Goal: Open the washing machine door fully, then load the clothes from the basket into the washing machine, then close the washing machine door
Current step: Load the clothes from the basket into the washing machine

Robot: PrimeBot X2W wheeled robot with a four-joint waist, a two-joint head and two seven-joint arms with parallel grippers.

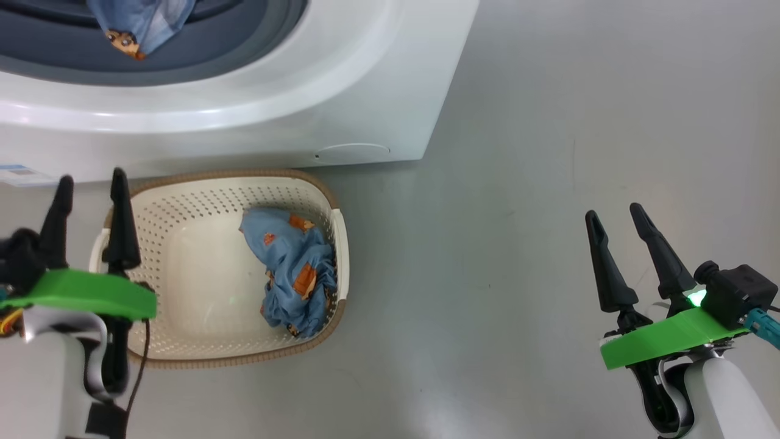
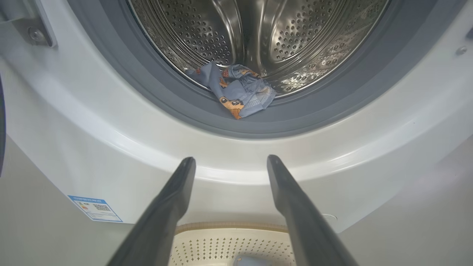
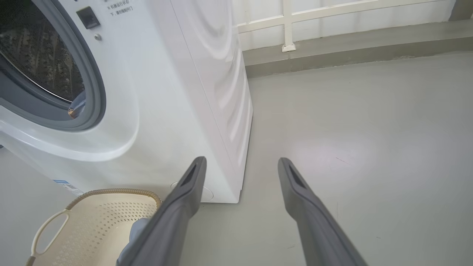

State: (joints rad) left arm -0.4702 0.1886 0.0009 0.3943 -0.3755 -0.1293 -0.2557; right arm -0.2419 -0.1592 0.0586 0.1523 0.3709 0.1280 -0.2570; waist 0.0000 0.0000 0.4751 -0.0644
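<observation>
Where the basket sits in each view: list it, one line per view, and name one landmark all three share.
Head view: the basket is left of centre in the lower half, just below the washing machine.
Left wrist view: basket at the bottom edge, centre.
Right wrist view: basket in the bottom left corner.
Shared landmark: the blue label sticker low on the machine's front.

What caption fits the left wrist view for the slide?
Open left gripper faces the washing machine, one blue printed cloth lying at the lip of the drum, basket below.
</observation>
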